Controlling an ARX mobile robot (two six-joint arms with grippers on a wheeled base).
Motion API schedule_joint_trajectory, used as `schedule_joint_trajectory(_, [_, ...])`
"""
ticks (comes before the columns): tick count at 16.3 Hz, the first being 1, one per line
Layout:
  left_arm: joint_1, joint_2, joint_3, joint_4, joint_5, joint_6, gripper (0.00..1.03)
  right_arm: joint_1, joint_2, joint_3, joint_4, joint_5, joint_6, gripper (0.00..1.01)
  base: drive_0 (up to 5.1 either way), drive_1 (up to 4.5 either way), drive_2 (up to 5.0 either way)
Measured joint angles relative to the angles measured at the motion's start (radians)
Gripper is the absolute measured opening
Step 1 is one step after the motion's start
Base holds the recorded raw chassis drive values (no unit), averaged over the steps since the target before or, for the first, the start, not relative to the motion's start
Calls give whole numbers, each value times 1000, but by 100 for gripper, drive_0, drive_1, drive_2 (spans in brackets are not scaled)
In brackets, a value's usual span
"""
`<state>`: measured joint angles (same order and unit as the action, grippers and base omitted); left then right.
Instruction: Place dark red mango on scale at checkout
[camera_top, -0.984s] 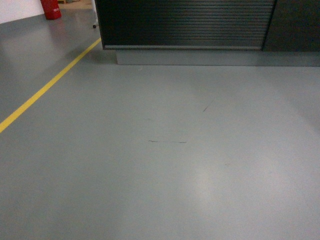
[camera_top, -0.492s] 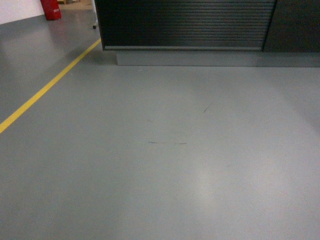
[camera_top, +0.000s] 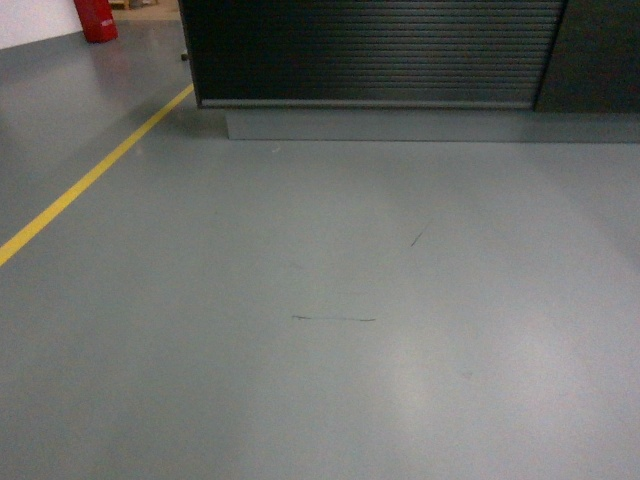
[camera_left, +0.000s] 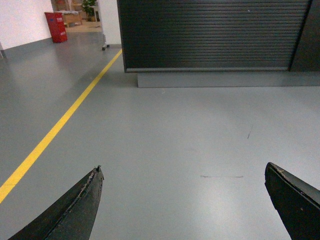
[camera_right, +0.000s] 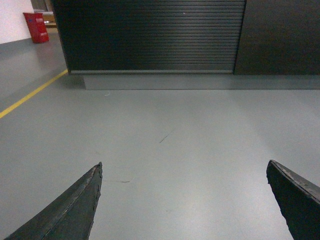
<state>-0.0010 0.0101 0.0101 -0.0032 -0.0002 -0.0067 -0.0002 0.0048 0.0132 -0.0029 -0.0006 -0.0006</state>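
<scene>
base facing ribbed front of counter (camera_top: 370, 50) across bare floor (camera_top: 330, 330); yellow line (camera_top: 90, 180) running left of counter; left pincer (camera_left: 182, 200) and right pincer (camera_right: 182, 200) both spread, carrying nothing; mango, scale showing nowhere, likely atop counter

left gripper (camera_left: 182, 200): 2 black tapered jaws | right gripper (camera_right: 184, 200): same
</scene>
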Motion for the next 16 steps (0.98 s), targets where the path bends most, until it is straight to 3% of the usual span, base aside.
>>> schedule_joint_trajectory(16, [0, 0, 0, -2, 0, 0, 98, 0, 0, 0, -2, 0, 0, 98, -1, 432, -434])
